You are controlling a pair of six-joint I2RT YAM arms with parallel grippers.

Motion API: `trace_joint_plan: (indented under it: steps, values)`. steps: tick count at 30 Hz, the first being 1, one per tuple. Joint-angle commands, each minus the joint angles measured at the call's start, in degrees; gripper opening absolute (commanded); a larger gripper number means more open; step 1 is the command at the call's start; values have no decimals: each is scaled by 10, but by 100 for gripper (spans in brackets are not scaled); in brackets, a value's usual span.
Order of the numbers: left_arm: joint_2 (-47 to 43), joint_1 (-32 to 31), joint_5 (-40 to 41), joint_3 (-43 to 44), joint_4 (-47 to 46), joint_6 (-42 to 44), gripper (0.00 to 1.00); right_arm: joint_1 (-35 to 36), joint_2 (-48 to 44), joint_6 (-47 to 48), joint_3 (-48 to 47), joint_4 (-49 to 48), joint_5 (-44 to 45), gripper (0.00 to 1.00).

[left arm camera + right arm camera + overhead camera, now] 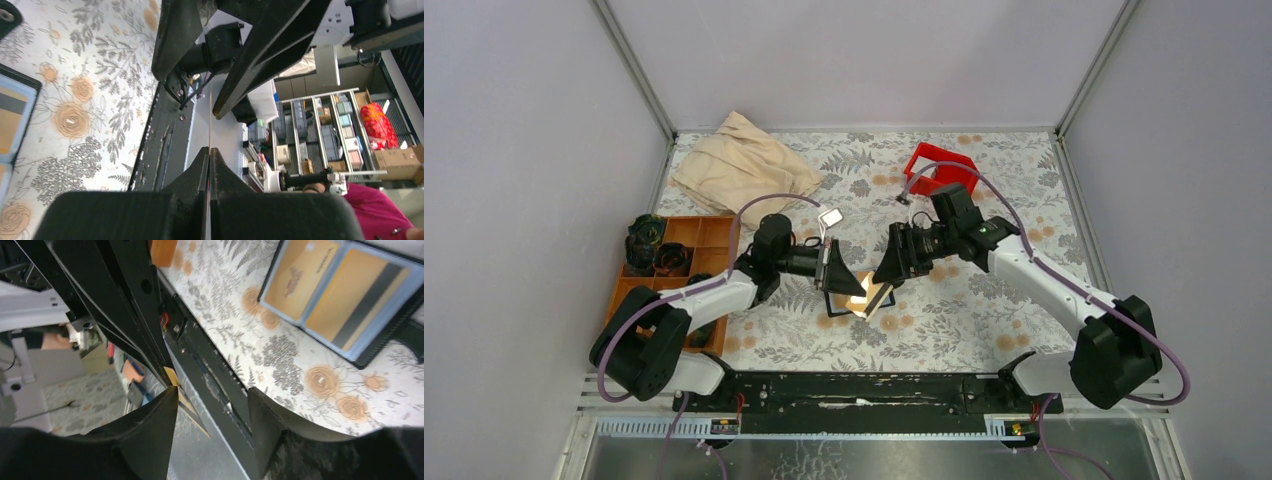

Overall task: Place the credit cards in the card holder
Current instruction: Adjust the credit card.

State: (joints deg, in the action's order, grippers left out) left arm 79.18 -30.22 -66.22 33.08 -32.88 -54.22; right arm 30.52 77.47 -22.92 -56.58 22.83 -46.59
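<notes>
The card holder [834, 305] lies open on the floral table between the two grippers. In the right wrist view it [385, 340] shows two tan cards in clear sleeves; its edge also shows in the left wrist view [12, 125]. My left gripper [849, 285] [210, 150] is shut on a thin tan card [210, 120], seen edge-on, held above the holder [880, 297]. My right gripper [886, 280] [212, 392] is open, facing the left one; the tan card's edge [185, 402] sits by its left finger. A white wrist camera sits behind the left gripper.
A red bin [942, 168] stands at the back right. A beige cloth [742, 165] lies at the back left. A brown compartment tray [689, 250] with dark objects [646, 240] sits at the left, beside the left arm.
</notes>
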Motion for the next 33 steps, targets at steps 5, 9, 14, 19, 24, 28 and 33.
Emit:
trace_joint_plan:
  steps: [5,9,14,19,24,28,33]
  values:
    - [-21,-10,199,-41,-126,-79,0,-5,-73,-25,16,-40,141,62]
    - [-37,-44,319,-52,-128,-94,0,-5,-102,-63,61,-103,157,62]
    - [-25,-84,413,-65,-175,-135,0,-5,-101,-89,94,-145,156,61]
    - [-20,-111,461,-63,-163,-137,0,-4,-100,-121,126,-203,135,54]
    - [-14,-114,489,-81,-187,-161,0,-5,-106,-164,162,-269,110,35]
    - [1,-114,506,-98,-224,-192,0,-7,-97,-213,190,-339,73,3]
    - [-1,-113,534,-112,-187,-209,33,-12,-99,-220,194,-356,67,0]
